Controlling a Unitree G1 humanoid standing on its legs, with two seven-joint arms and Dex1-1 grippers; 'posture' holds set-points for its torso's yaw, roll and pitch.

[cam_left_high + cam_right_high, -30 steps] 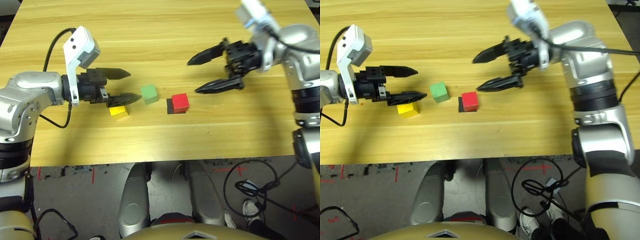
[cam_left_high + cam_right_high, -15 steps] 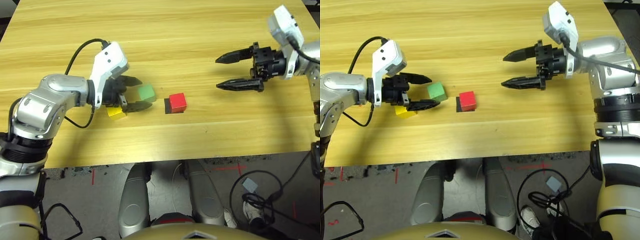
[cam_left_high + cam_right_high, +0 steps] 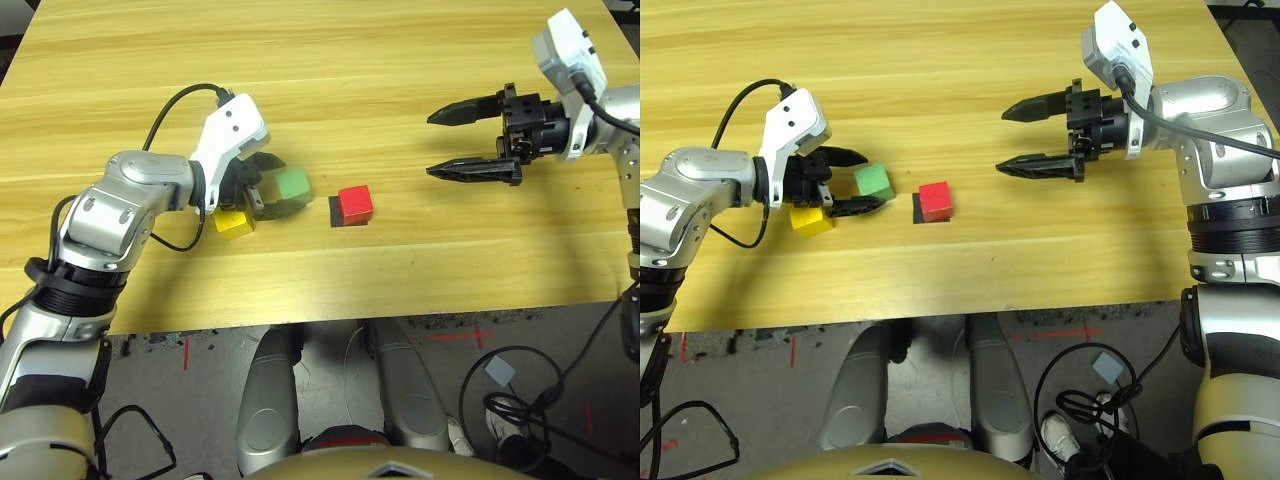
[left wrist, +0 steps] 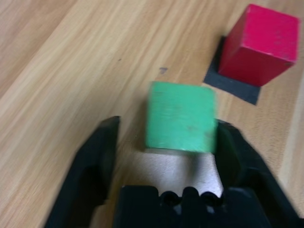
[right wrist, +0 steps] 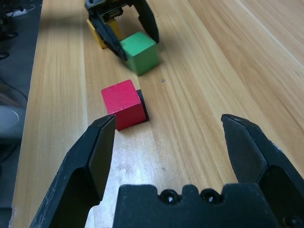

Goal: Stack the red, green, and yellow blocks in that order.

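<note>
Left wrist view: left pincer point(image 4: 170, 123) spread around the green matte cube point(image 4: 180, 116), one finger apparently touching—uneven closing could twist it—right pincer point(image 5: 168, 118) spread.

Three blocks lie separately on the surface point(image 3: 420, 260), spaced from left to right. The left block point(image 3: 812, 221) is positioned nearest the front edge. The middle block point(image 3: 874, 181) is positioned farther back, between the fingers point(image 4: 97, 156) of the left gripper point(image 4: 168, 152). The right block point(image 3: 355, 204) is positioned slightly forward of the middle block. It rests partly on a flat patch point(image 3: 918, 209), which extends beyond its left side.
</note>
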